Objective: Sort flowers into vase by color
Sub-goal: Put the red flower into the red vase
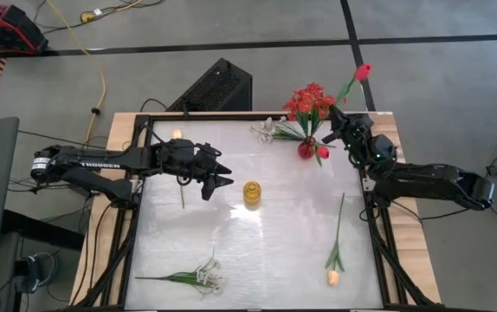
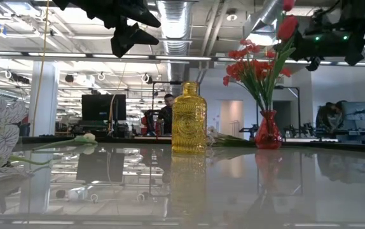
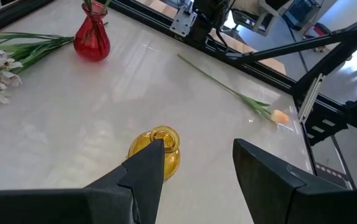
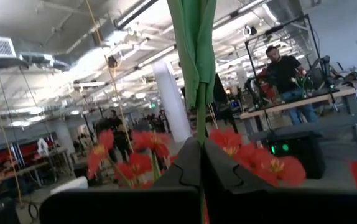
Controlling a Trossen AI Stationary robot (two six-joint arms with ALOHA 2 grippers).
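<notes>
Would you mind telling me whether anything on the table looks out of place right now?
Nothing looks spilled or damaged. The yellow vase stands upright but empty, while the white sprays and the peach tulip lie flat on the table. The right hand grips a red tulip near the red vase.

Black computer tower behind table [image 1: 266, 234]

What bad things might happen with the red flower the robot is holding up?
The right gripper is shut on the red tulip right above the red vase, which is already crowded with red flowers. Lowering the stem might miss the narrow neck or nudge the vase over. The thin stem might also slip in the pinch.
</notes>
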